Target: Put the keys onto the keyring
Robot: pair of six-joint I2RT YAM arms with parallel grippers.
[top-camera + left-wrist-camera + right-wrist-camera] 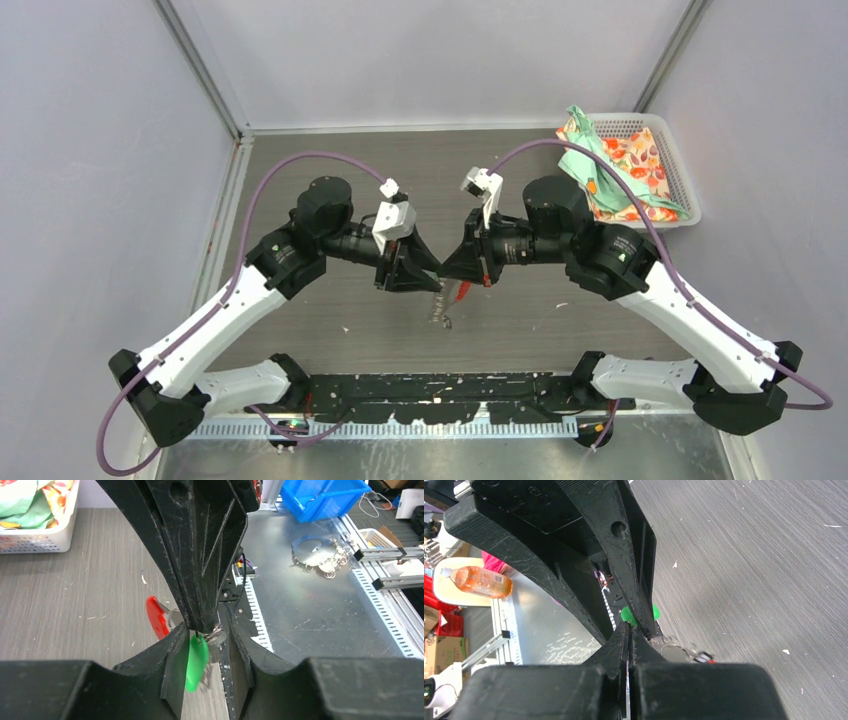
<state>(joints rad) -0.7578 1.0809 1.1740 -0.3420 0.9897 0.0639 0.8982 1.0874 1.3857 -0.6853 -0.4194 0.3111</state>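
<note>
The right gripper has its two fingers pressed tight together. Their tips sit right at the top of a key's green tag, but I cannot tell just what they nip. The left gripper has its fingers apart. The green tag hangs in the gap between them. It leans on one finger, and the other finger is off it. A small silver ring shines just beside the top of the tag. The red tab of the keyring sticks out on the far side of the fingers. From above, the two grippers meet tip to tip over the middle of the grey table. The keyring dangles under them as a short grey chain, and I cannot tell if its end touches the table. At the back right corner sits a white basket with a flowery cloth in it. Off the table there is a blue bin and a bottle of orange drink.
</note>
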